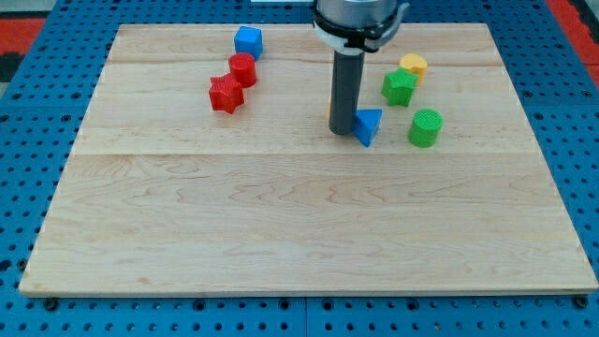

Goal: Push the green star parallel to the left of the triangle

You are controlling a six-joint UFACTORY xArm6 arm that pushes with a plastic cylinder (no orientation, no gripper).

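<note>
The green star (399,87) lies at the view's upper right of the wooden board (299,215), just below-left of a yellow block (413,65). The blue triangle (367,125) lies below-left of the star. My tip (343,131) stands right beside the triangle's left side, touching or nearly touching it. A sliver of an orange-yellow block (330,114) shows behind the rod on its left, mostly hidden. The star is up and to the right of my tip, apart from it.
A green cylinder (425,128) stands to the right of the triangle. At the view's upper left are a blue cube (248,41), a red cylinder (242,69) and a red star (226,95), close together.
</note>
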